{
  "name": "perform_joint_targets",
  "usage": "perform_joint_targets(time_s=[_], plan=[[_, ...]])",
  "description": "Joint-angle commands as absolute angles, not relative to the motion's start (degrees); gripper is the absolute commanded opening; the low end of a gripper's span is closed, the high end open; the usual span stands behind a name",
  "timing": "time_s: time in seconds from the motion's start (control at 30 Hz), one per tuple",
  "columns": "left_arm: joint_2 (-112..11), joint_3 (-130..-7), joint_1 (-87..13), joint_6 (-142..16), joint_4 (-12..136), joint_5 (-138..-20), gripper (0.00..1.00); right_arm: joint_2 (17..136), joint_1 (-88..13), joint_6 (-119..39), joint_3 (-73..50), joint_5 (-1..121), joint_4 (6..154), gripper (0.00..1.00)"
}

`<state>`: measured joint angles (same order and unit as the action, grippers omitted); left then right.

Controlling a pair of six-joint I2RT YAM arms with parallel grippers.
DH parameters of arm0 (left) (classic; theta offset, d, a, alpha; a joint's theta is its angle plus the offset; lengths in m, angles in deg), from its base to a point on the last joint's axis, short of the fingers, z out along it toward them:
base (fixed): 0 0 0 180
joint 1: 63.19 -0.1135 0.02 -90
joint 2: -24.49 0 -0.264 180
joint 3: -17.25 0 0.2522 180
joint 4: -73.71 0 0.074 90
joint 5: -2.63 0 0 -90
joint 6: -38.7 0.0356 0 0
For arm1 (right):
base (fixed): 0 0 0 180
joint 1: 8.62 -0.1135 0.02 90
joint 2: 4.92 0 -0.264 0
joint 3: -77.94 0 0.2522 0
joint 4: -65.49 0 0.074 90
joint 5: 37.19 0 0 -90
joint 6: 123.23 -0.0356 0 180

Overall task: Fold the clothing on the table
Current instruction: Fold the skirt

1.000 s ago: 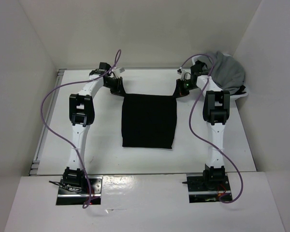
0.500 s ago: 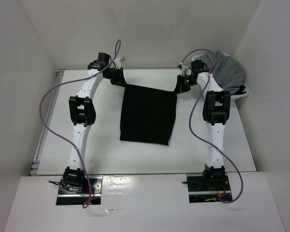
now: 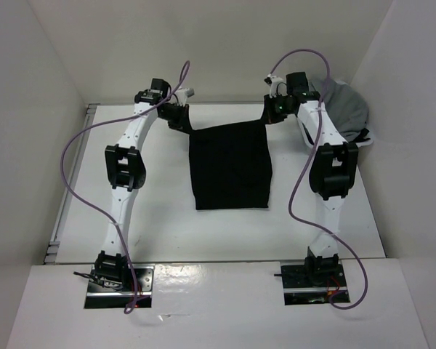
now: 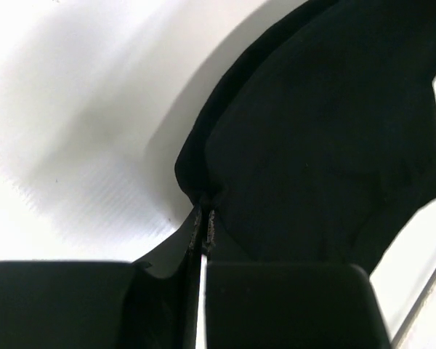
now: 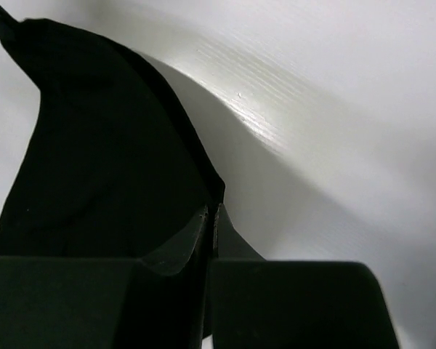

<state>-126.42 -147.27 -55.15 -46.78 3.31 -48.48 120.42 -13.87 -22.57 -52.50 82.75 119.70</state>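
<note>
The black clothing (image 3: 230, 166) hangs between both arms at the far middle of the white table (image 3: 160, 218), its lower hem near the table's middle. My left gripper (image 3: 187, 128) is shut on the garment's far left corner. My right gripper (image 3: 265, 118) is shut on the far right corner. The left wrist view has the clothing (image 4: 334, 138) bunched at my closed left gripper (image 4: 204, 218). Over in the right wrist view the cloth (image 5: 102, 160) drapes away from my closed right gripper (image 5: 212, 214).
A grey garment (image 3: 343, 109) is heaped on a white basket (image 3: 363, 142) at the far right corner, close behind the right arm. A metal rail (image 3: 65, 196) runs along the table's left edge. White walls enclose the left, far and right sides.
Both grippers closed on the far corners of the clothing and rose with them. The garment's far edge lifted off the table and the cloth shifted slightly right.
</note>
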Motion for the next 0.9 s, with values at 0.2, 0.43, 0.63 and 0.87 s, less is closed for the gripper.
perform_joint_targets(time_s=[0.2,0.43,0.63,0.87], plan=[[-106.83,-133.13,-55.72,-40.84,5.54,-45.89,0.00,108.38,-15.30,-16.88,-40.33,74.80,116.78,0.00],[-87.77,-104.02,-54.67,-38.46,15.83,-47.55,0.00,101.09,-15.30,-14.69,-33.12,72.32,116.78,0.00],[-81.61,-93.13,-54.66,-37.41,16.45,-50.02,0.00,94.58,-15.30,-13.63,-30.57,73.81,119.15,0.00],[-74.30,-85.46,-54.13,-36.36,16.97,-53.62,0.00,89.57,-16.44,-10.12,-28.02,73.82,124.43,0.00]])
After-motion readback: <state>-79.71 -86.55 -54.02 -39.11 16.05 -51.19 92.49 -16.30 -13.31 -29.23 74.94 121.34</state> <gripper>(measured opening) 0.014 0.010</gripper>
